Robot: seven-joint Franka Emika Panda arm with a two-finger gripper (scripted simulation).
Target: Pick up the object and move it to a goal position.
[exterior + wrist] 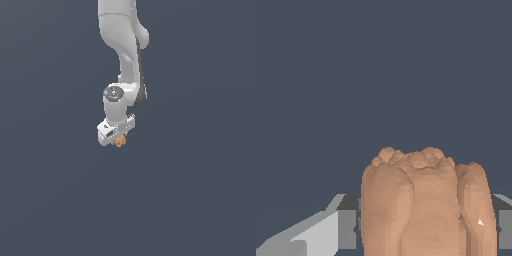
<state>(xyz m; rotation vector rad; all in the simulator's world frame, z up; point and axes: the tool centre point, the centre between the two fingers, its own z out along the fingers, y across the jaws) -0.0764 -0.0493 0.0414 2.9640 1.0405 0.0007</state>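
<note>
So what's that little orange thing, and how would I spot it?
Find the white robot arm coming down from the top of the exterior view. At its lower tip, under the end effector, sits the object: a small orange-brown lump with bumpy ridges, the only coloured thing against plain grey.

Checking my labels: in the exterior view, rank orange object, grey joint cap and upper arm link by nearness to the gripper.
1. orange object, held in the gripper.
2. grey joint cap, above it.
3. upper arm link, top of view.

Matt, bumpy, ridged orange-brown object (pixel 423 205); smooth, faintly glossy white pincer (pixel 118 139) housing; flat matt grey ground (pixel 200 200).
</note>
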